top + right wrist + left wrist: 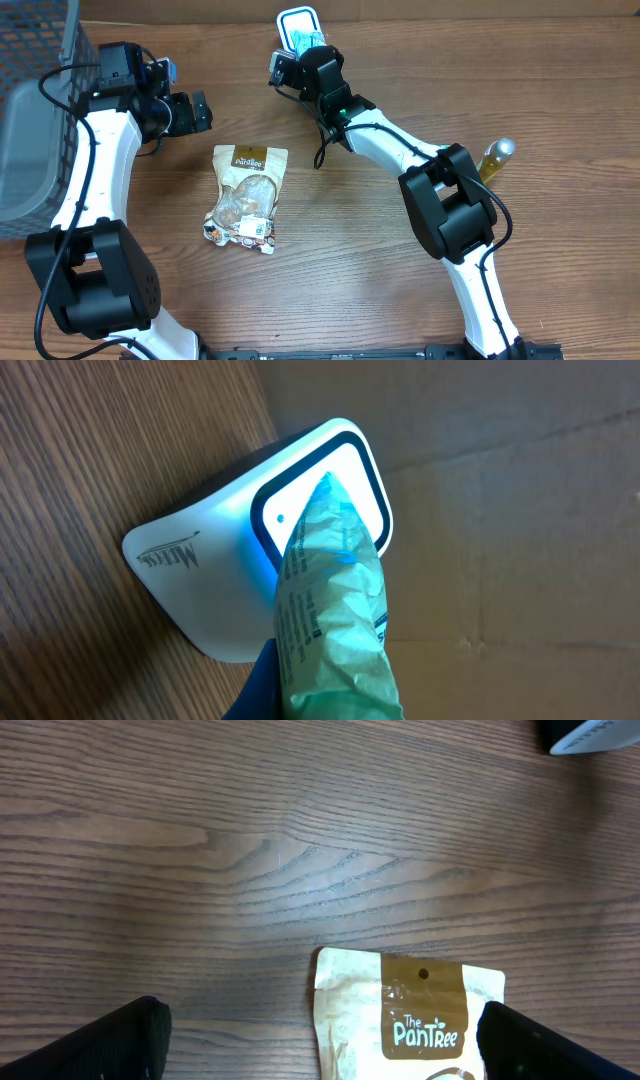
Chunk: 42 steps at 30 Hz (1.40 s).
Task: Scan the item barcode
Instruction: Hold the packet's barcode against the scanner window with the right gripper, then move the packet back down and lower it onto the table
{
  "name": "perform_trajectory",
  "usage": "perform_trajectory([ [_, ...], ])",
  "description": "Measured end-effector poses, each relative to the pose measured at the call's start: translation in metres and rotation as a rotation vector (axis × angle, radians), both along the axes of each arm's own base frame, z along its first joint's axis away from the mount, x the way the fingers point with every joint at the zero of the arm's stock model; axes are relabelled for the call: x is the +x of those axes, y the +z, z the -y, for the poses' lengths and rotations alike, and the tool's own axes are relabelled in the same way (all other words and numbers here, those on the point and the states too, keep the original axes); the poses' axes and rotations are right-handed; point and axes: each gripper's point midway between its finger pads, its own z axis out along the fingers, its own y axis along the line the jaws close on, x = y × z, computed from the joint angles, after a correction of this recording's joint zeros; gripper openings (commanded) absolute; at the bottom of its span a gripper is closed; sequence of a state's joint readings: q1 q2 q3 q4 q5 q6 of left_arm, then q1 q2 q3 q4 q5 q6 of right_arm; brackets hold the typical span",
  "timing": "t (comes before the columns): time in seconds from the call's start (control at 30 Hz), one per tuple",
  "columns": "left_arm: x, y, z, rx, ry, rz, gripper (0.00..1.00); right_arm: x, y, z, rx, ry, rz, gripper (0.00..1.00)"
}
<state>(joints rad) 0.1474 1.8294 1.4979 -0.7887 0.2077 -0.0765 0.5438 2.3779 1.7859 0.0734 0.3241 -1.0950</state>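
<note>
A crinkled green packet [335,610] is pinched in my right gripper [330,700], which is shut on it, and its tip lies against the lit window of the white barcode scanner [200,570]. From overhead, the packet [305,40] and right gripper [300,58] sit at the scanner [300,20] on the table's far edge. A tan "The PanTree" snack pouch [247,195] lies flat at mid-table. My left gripper [200,112] hovers open just beyond the pouch's top; in the left wrist view the pouch [420,1020] shows between the wide-apart fingers [120,1045].
A grey wire basket [30,150] stands at the left edge. An amber bottle [495,160] lies at the right, beside the right arm. A cardboard wall [500,510] rises behind the scanner. Bare wood surrounds the pouch.
</note>
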Motion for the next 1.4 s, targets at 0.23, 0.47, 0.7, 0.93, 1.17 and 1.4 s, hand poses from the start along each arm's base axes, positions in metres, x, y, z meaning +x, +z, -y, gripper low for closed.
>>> perform_trajectory([
  [0.23, 0.0, 0.0, 0.0, 0.0, 0.0, 0.0, 1.0, 0.0, 0.0, 0.0, 0.003, 0.001, -0.001, 0.04],
  [0.47, 0.0, 0.0, 0.0, 0.0, 0.0, 0.0, 1.0, 0.0, 0.0, 0.0, 0.002, 0.001, -0.002, 0.04],
  [0.7, 0.0, 0.0, 0.0, 0.0, 0.0, 0.0, 1.0, 0.0, 0.0, 0.0, 0.021, -0.008, -0.006, 0.04],
  [0.93, 0.0, 0.0, 0.0, 0.0, 0.0, 0.0, 1.0, 0.004, 0.006, 0.008, 0.126, -0.116, 0.007, 0.04],
  [1.17, 0.0, 0.0, 0.0, 0.0, 0.0, 0.0, 1.0, -0.009, 0.026, 0.025, 0.235, -0.249, -0.06, 0.04],
  [1.4, 0.0, 0.0, 0.0, 0.0, 0.0, 0.0, 1.0, -0.064, 0.091, 0.055, 0.433, -0.416, -0.228, 0.04],
])
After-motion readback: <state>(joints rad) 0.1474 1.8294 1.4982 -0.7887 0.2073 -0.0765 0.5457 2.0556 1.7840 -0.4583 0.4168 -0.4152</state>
